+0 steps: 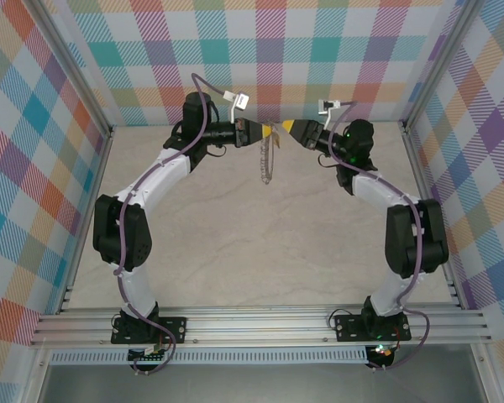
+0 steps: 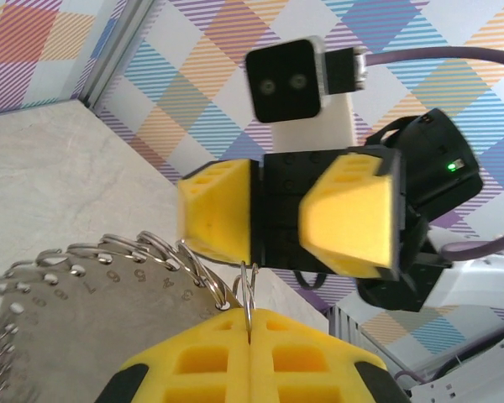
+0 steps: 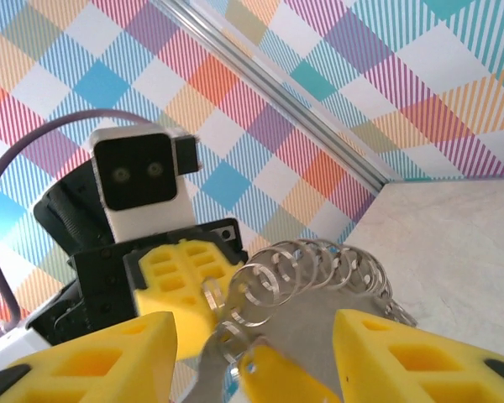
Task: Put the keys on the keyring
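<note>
Keyring (image 2: 84,311) within closed left gripper (image 2: 249,329)

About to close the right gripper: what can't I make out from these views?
Right wrist view: the key is cut by the bottom edge, so its blade, and whether it is threaded, cannot be told.
Top view: the key is too small to pick out where the left gripper meets the right gripper.
Left wrist view: the keyring runs off the bottom edge, and the left gripper hides the clamped loop's end.
</note>
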You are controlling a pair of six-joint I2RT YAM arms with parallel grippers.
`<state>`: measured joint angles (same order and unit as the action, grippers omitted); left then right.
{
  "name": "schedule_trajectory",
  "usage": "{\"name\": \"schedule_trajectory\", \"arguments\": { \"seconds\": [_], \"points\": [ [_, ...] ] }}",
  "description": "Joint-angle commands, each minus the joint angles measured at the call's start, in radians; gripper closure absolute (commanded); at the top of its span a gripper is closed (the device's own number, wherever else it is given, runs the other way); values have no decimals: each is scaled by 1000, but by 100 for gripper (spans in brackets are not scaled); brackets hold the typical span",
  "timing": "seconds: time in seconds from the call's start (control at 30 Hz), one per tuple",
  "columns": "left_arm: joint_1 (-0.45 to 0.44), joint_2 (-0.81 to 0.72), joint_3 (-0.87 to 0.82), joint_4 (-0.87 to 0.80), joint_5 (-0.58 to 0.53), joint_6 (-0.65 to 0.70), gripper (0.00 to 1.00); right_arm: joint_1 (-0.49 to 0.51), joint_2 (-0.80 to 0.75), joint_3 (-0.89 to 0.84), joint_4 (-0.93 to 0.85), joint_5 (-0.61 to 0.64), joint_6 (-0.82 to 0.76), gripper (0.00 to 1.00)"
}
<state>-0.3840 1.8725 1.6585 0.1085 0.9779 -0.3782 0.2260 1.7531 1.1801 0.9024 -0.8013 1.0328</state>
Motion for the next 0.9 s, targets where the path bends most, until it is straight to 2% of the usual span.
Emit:
{"name": "schedule_trajectory", "arguments": {
  "seconds": [0.0, 0.37, 0.47, 0.67, 0.87],
  "points": [
    [-12, -45, 3, 48, 25, -9, 100, 14, 34, 33, 205, 5, 132, 48],
    [-13, -43, 3, 49, 16, -11, 100, 67, 46, 46, 193, -19, 106, 53],
    [-13, -42, 2, 49, 12, -10, 100, 73, 42, 40, 182, -22, 98, 58],
    [-13, -42, 3, 50, 7, -11, 100, 75, 25, 16, 163, -23, 80, 73],
    [-13, -45, 1, 51, 3, -10, 100, 75, -10, -9, 117, -19, 39, 70]
  ]
}}
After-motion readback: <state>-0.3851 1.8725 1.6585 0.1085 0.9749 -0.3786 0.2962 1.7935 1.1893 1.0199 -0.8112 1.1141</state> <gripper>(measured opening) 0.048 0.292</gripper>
